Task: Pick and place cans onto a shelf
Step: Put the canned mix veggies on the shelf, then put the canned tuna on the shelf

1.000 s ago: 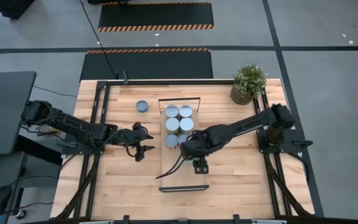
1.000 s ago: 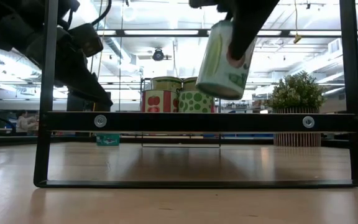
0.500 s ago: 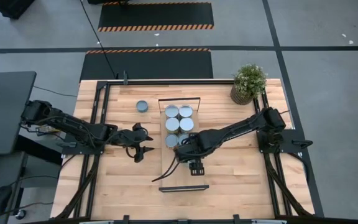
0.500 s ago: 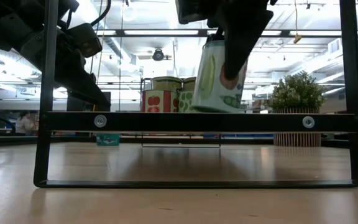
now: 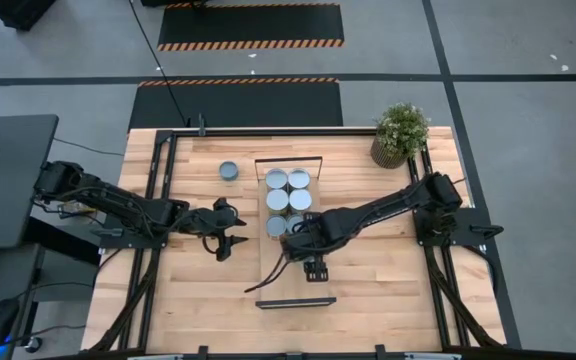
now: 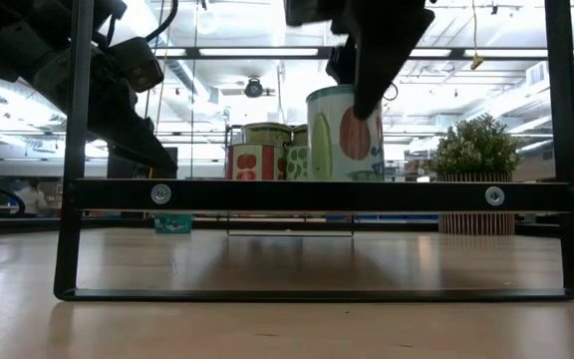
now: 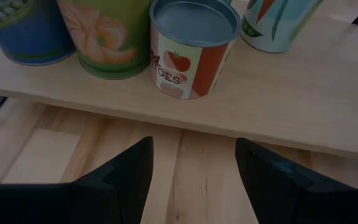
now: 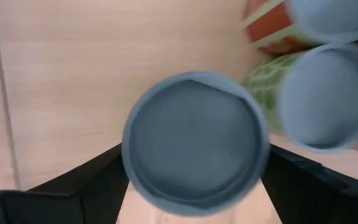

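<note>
The right claw [image 5: 301,243] sits over the middle of the long narrow light-wood shelf with black metal end bars [image 5: 310,270], near the centre of the high view. Its dark fingers [image 8: 73,180] stand spread on either side of a small can with a silvery-blue metal top [image 8: 196,144], and gaps show between them and its wall. In the low view this can, with its green and red printed label [image 6: 345,135], stands upright on the shelf board under the dark arm, top centre of the frame.

Six more silvery-topped cans [image 5: 288,199] are grouped on the shelf just above it in the high view, in two columns. A lone can [image 5: 229,171] stands on the wooden bench [image 5: 188,290] left of the shelf, upper centre-left of the frame.

The left claw [image 5: 230,229] hangs over the bench just left of the shelf, partly open and empty, facing a red-labelled can [image 7: 193,46] on the board.

A potted green plant [image 5: 400,131] stands at the bench's upper right corner.
</note>
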Action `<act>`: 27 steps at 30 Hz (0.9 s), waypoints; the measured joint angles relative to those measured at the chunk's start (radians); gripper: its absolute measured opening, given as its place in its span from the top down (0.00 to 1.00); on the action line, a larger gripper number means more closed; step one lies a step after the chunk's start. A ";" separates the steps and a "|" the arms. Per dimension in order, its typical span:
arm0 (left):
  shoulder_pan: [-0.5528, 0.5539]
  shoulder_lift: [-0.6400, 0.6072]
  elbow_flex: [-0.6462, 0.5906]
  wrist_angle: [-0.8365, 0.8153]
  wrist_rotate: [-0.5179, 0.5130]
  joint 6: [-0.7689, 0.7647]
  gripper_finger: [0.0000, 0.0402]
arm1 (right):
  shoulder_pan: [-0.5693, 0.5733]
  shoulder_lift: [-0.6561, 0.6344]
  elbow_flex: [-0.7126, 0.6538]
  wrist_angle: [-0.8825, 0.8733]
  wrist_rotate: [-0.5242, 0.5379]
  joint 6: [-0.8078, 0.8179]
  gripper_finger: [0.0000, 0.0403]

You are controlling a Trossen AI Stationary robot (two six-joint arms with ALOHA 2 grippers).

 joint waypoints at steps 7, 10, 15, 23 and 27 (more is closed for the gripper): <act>0.000 0.000 0.000 -0.003 0.000 0.000 0.42 | 0.059 -0.032 0.000 0.028 0.235 -0.008 0.15; 0.000 0.000 0.000 -0.003 0.000 0.000 0.42 | 0.077 -0.032 0.000 0.028 0.266 -0.010 0.15; 0.000 0.000 0.000 -0.003 0.000 0.000 0.42 | 0.090 -0.046 0.000 0.027 0.302 0.000 0.16; 0.015 -0.015 -0.002 -0.009 0.000 -0.005 0.42 | 0.111 -0.122 0.000 -0.005 0.374 0.000 0.16; 0.051 -0.059 -0.001 -0.069 0.005 -0.046 0.42 | 0.118 -0.164 0.000 -0.027 0.394 0.004 0.16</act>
